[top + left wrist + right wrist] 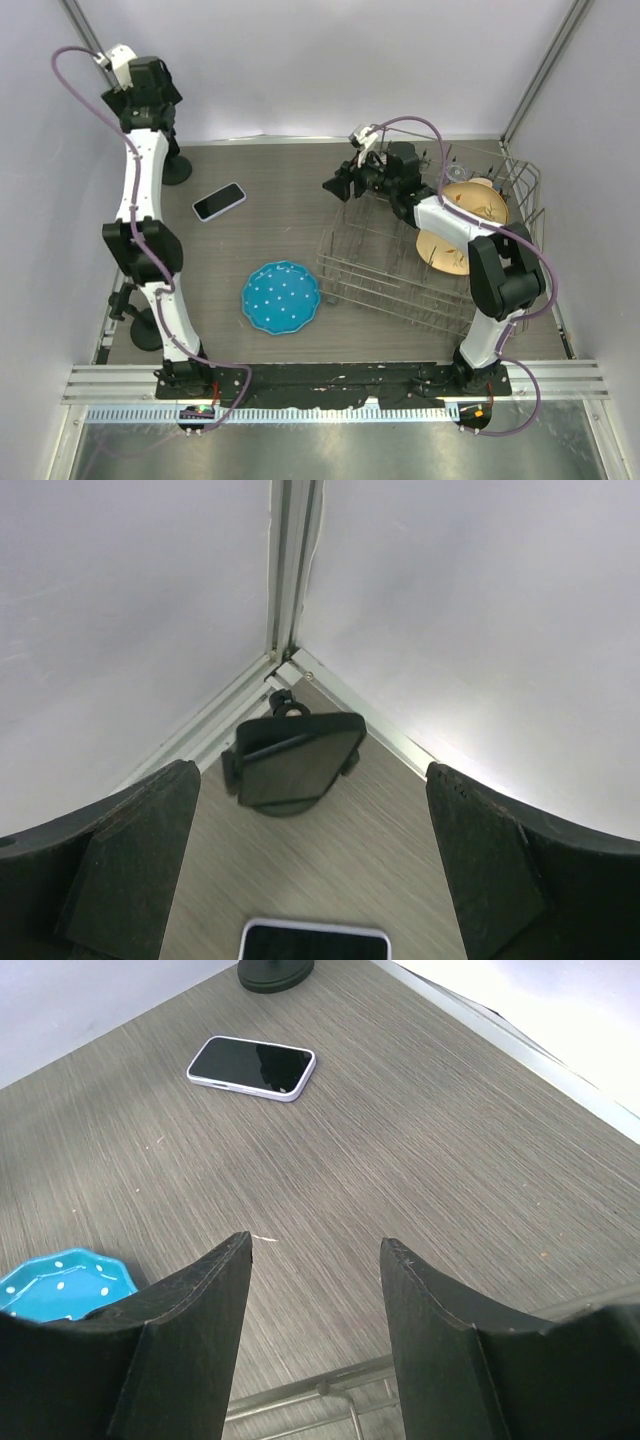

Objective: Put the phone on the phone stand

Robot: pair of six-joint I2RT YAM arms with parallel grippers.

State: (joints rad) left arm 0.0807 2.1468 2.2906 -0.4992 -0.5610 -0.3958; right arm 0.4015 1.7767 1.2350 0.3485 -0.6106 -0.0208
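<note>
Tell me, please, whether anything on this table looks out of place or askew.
Nothing is spilled or broken. The phone lies flat on the table, screen up, apart from the phone stand in the back-left corner. The wire dish rack also sits skewed to the table edges.

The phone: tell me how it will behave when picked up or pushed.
The phone is a thin flat slab, so it probably stays rigid and won't roll. It lies flat on the table, so its low edges likely give little to grip. Its glossy face looks slick; it may slide.
</note>
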